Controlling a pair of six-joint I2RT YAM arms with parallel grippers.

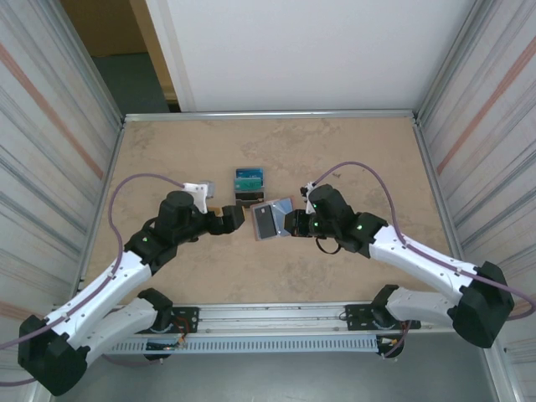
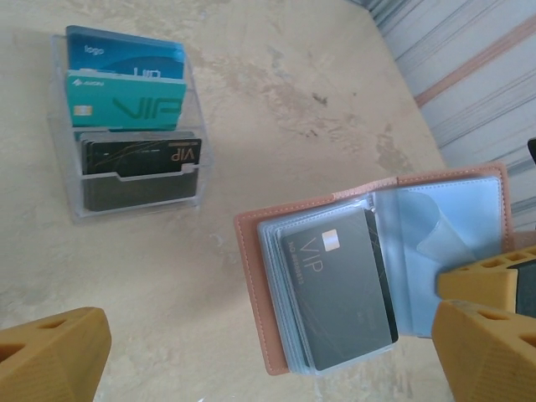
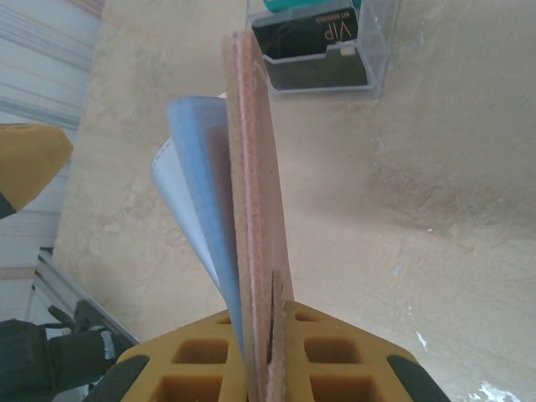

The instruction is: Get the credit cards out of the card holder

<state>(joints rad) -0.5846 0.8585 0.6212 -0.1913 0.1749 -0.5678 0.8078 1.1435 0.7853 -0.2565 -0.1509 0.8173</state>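
The salmon-pink card holder [image 2: 255, 285] hangs open above the table, its blue-grey sleeves showing. A grey VIP credit card [image 2: 339, 289] sits in the front sleeve. My right gripper [image 3: 276, 331] is shut on the card holder [image 3: 255, 167], seen edge-on, and grips its right half. My left gripper [image 2: 272, 339] stands open, its yellow fingers [image 2: 50, 356] spread wide on either side of the holder's card side, touching nothing. From above, the holder [image 1: 272, 219] hangs between my left gripper [image 1: 243, 216] and my right gripper [image 1: 293, 223].
A clear plastic stand [image 2: 63, 180] holds a blue card [image 2: 126, 54], a teal card [image 2: 126, 105] and a black card [image 2: 142, 155]; it sits just behind the holder [image 1: 249, 180]. Tan tabletop [image 1: 167, 159] stretches around, with corrugated walls on both sides.
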